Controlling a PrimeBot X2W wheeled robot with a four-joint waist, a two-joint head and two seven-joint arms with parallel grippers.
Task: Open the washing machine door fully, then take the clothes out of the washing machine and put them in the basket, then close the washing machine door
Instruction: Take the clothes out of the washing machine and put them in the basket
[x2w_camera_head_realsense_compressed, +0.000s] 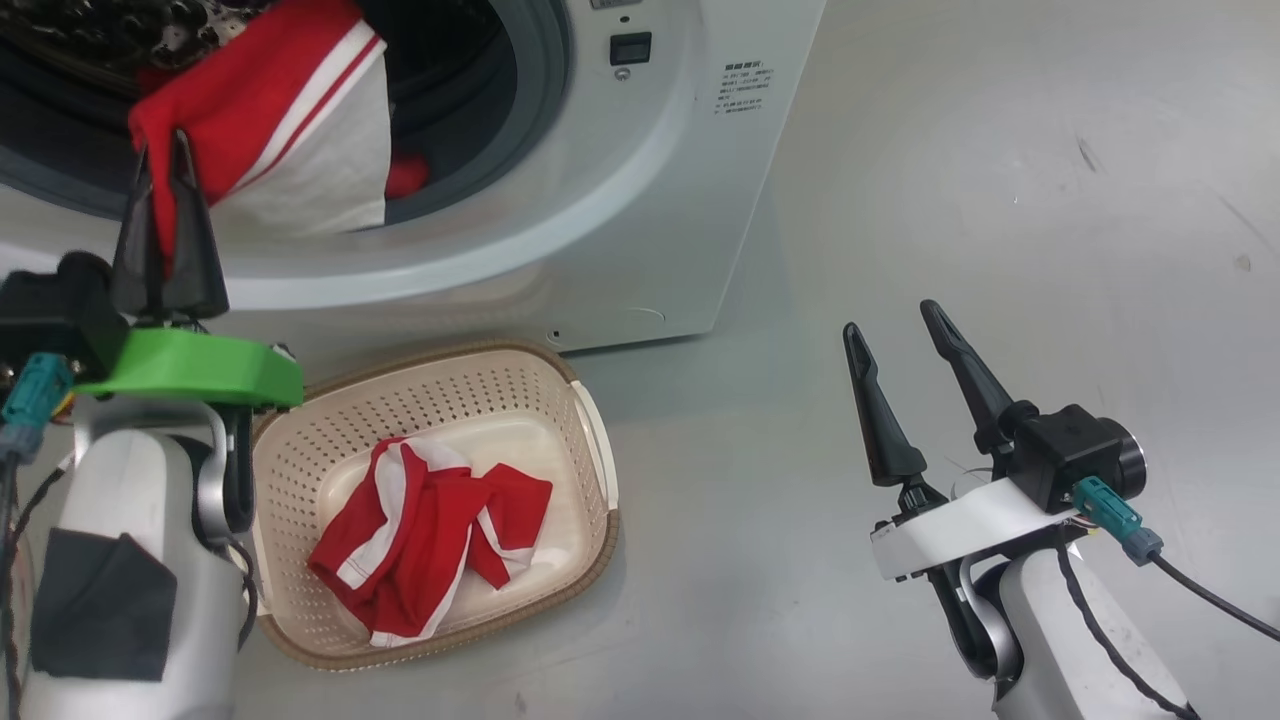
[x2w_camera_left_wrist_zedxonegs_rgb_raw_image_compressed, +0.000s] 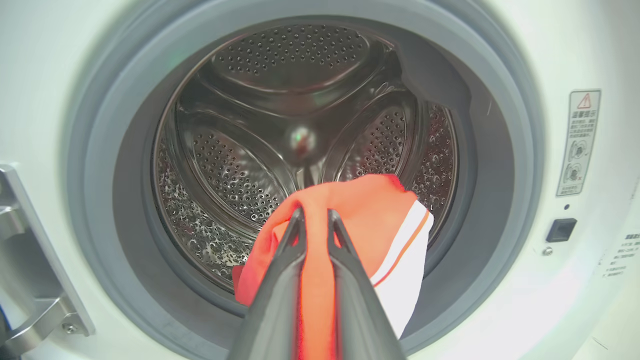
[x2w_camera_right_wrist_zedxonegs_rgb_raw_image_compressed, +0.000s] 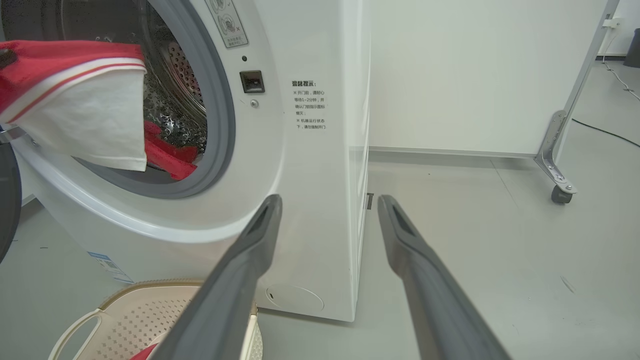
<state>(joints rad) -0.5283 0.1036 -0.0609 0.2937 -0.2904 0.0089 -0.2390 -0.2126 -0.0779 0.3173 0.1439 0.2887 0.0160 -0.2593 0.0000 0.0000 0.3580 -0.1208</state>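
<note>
The washing machine (x2w_camera_head_realsense_compressed: 640, 200) stands with its round opening uncovered. My left gripper (x2w_camera_head_realsense_compressed: 165, 150) is shut on a red garment with a white panel and stripes (x2w_camera_head_realsense_compressed: 280, 130), held at the drum mouth. In the left wrist view the fingers (x2w_camera_left_wrist_zedxonegs_rgb_raw_image_compressed: 315, 214) pinch that cloth (x2w_camera_left_wrist_zedxonegs_rgb_raw_image_compressed: 370, 215) in front of the steel drum (x2w_camera_left_wrist_zedxonegs_rgb_raw_image_compressed: 240, 165). Another red piece (x2w_camera_right_wrist_zedxonegs_rgb_raw_image_compressed: 170, 157) lies on the gasket's lower lip. The cream basket (x2w_camera_head_realsense_compressed: 590, 430) sits on the floor below the machine and holds red clothes (x2w_camera_head_realsense_compressed: 430, 540). My right gripper (x2w_camera_head_realsense_compressed: 889, 317) hovers open over the floor to the right, holding nothing. The door's dark rim (x2w_camera_right_wrist_zedxonegs_rgb_raw_image_compressed: 7, 205) shows at the far left.
Bare grey floor (x2w_camera_head_realsense_compressed: 1000, 200) stretches to the right of the machine. A metal frame leg on a caster (x2w_camera_right_wrist_zedxonegs_rgb_raw_image_compressed: 557, 170) stands by the white wall panel, with a cable on the floor behind it. The door's metal hinge (x2w_camera_left_wrist_zedxonegs_rgb_raw_image_compressed: 30, 280) sits left of the opening.
</note>
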